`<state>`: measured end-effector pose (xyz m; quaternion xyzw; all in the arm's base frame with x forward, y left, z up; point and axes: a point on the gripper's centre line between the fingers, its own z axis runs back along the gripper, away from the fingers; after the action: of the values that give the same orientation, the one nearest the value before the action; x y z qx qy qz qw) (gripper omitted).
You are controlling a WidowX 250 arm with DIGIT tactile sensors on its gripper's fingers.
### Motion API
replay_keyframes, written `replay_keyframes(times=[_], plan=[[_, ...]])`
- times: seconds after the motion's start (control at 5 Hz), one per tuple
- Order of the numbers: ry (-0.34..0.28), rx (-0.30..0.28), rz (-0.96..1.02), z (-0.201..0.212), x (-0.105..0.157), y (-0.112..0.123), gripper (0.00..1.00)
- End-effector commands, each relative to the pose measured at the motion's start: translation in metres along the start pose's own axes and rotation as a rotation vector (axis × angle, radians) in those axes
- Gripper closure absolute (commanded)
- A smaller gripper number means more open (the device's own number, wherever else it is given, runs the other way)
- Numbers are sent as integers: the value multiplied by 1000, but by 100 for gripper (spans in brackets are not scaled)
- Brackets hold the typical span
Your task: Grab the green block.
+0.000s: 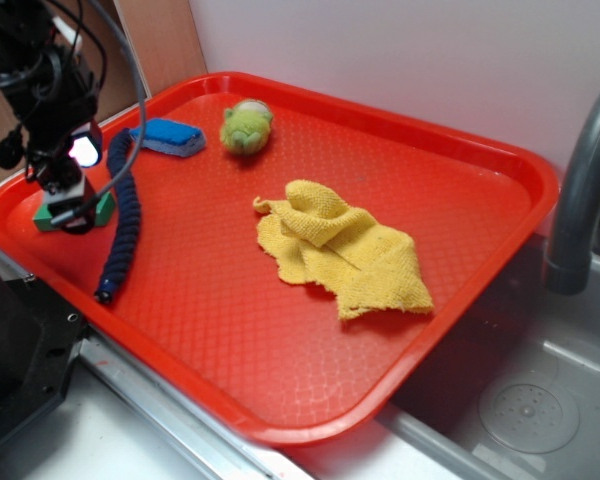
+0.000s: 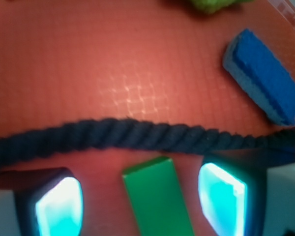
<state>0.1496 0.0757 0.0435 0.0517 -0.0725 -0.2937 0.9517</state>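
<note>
On my wrist view the gripper (image 2: 140, 196) stands released, its jaws spread either side of the small dark-green rectangular block (image 2: 157, 201), not touching it. That block lies at the red plastic tray's (image 1: 310, 360) left edge. Beside it runs a dark blue twisted rope (image 1: 123, 225), then a blue rounded sponge (image 1: 175, 137), a fuzzy yellow-green toy (image 1: 246, 126), a crumpled yellow cloth (image 1: 345, 250).

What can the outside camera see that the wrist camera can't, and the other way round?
Only the exterior view shows the yellow cloth, the faucet and the whole red tray. Only the wrist view shows the open gap between the gripper fingers around the green block. Both show the green block, the blue sponge, the dark rope and the fuzzy green toy.
</note>
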Motion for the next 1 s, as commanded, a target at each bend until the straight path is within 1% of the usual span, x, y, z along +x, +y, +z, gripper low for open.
replay_keyframes(times=[0.0, 0.2, 0.4, 0.6, 0.8], plan=[[-39, 18, -89, -17, -9, 17, 0], [-29, 0, -96, -26, -11, 22, 0], [-67, -87, -133, -34, -10, 25, 0], [-68, -123, -156, -39, -10, 27, 100], [-74, -126, -164, -38, -10, 26, 100]])
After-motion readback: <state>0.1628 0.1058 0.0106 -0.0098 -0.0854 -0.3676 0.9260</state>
